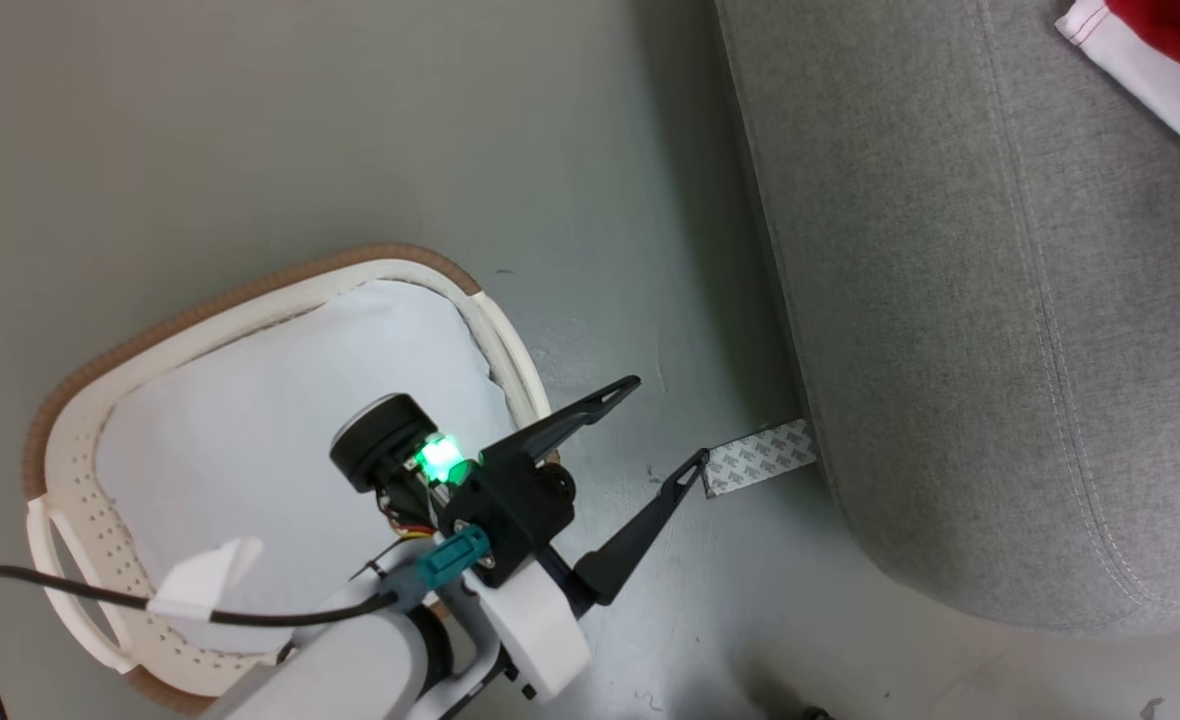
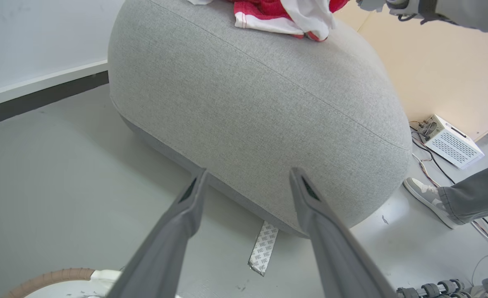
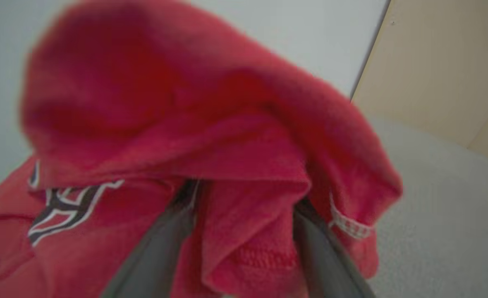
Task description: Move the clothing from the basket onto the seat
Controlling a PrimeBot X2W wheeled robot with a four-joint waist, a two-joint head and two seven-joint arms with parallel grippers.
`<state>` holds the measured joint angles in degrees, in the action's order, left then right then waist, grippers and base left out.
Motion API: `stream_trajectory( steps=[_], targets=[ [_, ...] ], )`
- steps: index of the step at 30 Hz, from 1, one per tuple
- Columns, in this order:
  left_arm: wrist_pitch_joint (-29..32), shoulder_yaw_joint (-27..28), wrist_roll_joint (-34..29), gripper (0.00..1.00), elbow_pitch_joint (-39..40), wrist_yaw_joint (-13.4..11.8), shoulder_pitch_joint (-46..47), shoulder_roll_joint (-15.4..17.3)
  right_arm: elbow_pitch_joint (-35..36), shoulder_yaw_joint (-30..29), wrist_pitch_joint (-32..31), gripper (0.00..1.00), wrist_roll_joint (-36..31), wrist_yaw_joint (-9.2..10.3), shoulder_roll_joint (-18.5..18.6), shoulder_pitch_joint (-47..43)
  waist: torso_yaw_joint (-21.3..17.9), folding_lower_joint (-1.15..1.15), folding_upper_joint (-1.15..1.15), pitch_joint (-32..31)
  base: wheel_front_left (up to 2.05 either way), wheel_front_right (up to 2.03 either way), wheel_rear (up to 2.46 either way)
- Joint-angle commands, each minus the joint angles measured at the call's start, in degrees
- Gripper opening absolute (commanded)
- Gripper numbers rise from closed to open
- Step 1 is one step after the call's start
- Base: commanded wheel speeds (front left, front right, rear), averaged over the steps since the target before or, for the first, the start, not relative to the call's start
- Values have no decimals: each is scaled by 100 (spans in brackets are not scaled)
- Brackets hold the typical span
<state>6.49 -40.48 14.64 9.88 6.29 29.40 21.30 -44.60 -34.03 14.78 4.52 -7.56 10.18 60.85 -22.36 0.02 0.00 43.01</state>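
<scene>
The right pincer (image 3: 246, 194) stands spread wide. A fold of the red clothing (image 3: 227, 136) sags loose between its 2 fingers, and the grey seat (image 3: 434, 207) is just beyond. The left pincer (image 1: 667, 420) gapes empty. Behind it the basket (image 1: 250, 290) shows bare white liner (image 1: 270, 400), and ahead of it red cloth lies on the seat. I'd judge the job nearly finished, unless something hides under the arm.

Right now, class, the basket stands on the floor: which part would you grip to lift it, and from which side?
Probably the white side handle at the left end of the basket in the head view. It is a slim bar standing off the perforated wall with a slot behind it, so one finger can slip in. Bring the tool down from above, on the outer side.
</scene>
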Motion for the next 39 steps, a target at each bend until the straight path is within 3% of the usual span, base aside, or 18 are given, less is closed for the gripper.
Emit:
stream_trajectory(
  steps=[1,4,12,22,29,33,39],
  targets=[
    [-35,15,-22,100,-19,-26,26,23,140,-150,37,100,-104,15,-141,-187,-5,-2,0,-58,0,0,0],
    [-122,44,76,100,-87,-79,-47,-53,528,-259,37,100,-237,15,-437,-536,-28,-2,0,-200,0,0,0],
    [-599,225,353,100,-386,-295,-332,-227,1567,518,25,100,-290,15,-706,-1942,22,-2,0,-937,0,0,0],
    [-1746,900,902,100,-1196,-874,-1300,-328,2976,1773,26,100,48,15,-734,-3606,388,-2,0,-2341,0,0,0],
    [-2129,1389,1036,100,-1653,-1190,-1955,-425,3624,2524,26,100,59,15,-726,-4468,773,-2,0,-3122,0,0,0],
    [-2165,1733,990,100,-1640,-1270,-2308,-631,3848,2680,26,100,299,15,-734,-4936,1059,-2,0,-3457,0,0,0],
    [-2163,2373,683,100,-1500,-1206,-2994,-994,3899,3042,26,100,128,15,-728,-5663,1362,-2,0,-3879,0,0,0]
  ],
)
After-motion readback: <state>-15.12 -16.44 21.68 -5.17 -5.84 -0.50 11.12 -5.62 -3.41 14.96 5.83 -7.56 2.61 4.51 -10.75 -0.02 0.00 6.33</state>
